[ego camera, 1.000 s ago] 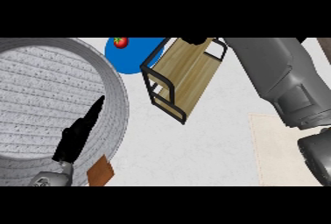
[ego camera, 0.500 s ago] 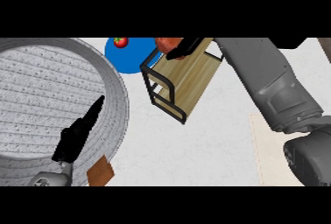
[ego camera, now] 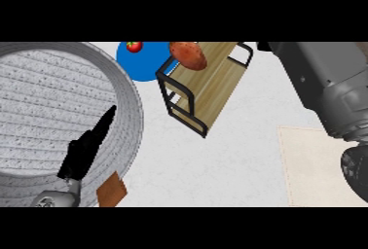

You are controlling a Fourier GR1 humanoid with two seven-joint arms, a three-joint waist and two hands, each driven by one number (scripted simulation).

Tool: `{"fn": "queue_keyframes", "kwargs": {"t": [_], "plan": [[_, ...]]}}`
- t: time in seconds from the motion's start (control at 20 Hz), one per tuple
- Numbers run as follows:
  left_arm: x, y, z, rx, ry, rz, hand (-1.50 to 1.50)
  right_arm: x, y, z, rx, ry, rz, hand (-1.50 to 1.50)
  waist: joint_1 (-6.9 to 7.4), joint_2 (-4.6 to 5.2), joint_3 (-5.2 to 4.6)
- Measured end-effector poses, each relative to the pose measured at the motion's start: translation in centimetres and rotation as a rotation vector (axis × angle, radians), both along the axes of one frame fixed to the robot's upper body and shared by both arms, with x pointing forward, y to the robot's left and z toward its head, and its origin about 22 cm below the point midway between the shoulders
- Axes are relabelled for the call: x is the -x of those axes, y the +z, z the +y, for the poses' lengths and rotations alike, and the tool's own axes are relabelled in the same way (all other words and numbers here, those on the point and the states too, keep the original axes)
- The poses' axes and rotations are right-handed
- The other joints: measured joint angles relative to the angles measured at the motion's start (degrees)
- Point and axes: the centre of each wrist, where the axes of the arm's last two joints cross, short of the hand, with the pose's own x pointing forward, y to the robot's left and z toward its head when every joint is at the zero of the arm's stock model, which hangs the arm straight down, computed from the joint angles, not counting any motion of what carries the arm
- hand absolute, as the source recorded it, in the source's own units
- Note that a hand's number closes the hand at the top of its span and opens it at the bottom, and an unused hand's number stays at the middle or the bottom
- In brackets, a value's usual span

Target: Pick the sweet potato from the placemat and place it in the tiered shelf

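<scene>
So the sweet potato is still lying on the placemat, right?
No. The head view shows the sweet potato on the wooden tiered shelf, at its far end. The beige placemat lies apart, nearer the robot at the right.

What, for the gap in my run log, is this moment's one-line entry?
sweet potato: at far end of tiered shelf, off placemat | left hand: open, resting at left | right hand: out of view
</scene>
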Motion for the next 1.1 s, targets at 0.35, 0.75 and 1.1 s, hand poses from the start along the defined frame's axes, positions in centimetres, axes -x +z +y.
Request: {"fn": "queue_keyframes", "kwargs": {"t": [0.35,0.75,1.1], "plan": [[0.2,0.1,-0.3,0.011,-0.008,-0.019,0.0,0.3,1.8,-9.9,-0.068,-0.288,0.009,-1.5,0.22,0.48,-0.03],[0.1,0.3,-0.7,0.017,-0.021,-0.026,0.0,2.9,2.0,-20.1,-0.035,-0.356,-0.018,-1.5,0.94,1.17,0.11],[-0.2,0.6,-1.1,0.028,-0.038,-0.023,0.0,4.7,1.8,-24.4,0.004,-0.321,-0.068,-1.5,1.97,1.57,0.1]]}}
